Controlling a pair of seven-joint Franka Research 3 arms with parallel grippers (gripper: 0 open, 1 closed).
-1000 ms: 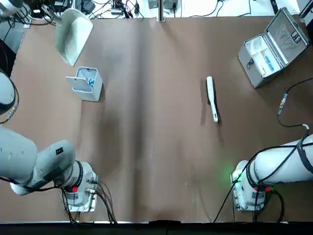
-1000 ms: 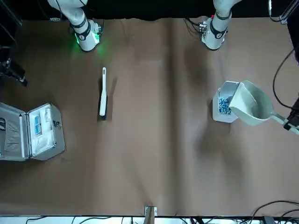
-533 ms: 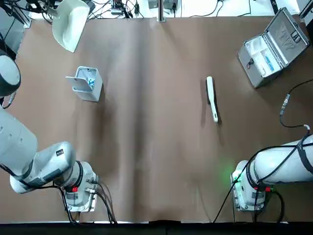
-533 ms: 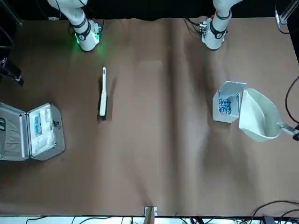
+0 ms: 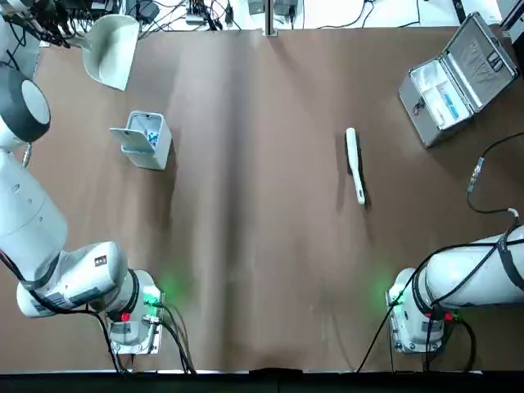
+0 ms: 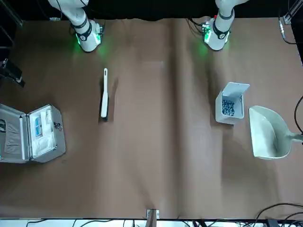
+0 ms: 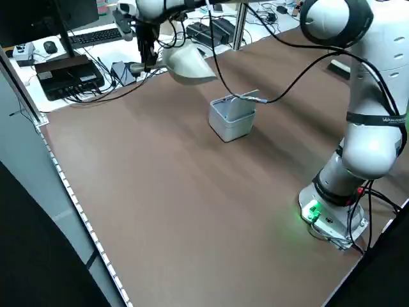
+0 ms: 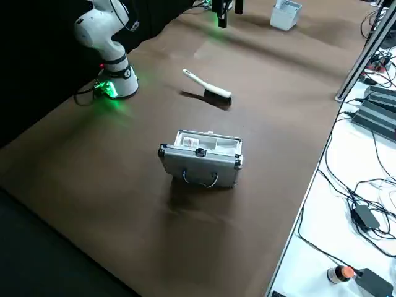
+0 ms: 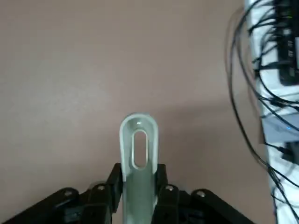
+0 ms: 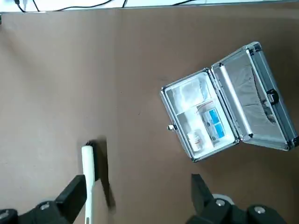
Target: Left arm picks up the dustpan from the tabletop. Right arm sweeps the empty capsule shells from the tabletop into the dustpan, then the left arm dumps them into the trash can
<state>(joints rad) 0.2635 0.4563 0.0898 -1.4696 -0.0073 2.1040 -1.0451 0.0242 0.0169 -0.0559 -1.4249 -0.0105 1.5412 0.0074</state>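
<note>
Brown tabletop (image 5: 270,246) is swept clean; the dustpan (image 5: 109,51), pinched by the left gripper (image 9: 138,179), has been carried away from the trash can (image 5: 144,139), which holds the shells. The right gripper (image 10: 135,196) hangs spread.

counter (image 5: 262,246): brown, creased lengthwise | trash can (image 5: 145,139): near the left far corner, flap up, blue bits inside | brush (image 5: 354,164): lying flat, right of middle | silver case (image 5: 458,78): open, far right corner | two arm bases: near edge, lit green

brown table (image 5: 262,246) | white bench, cables (image 8: 362,210) | keyboard (image 7: 96,37)
</note>
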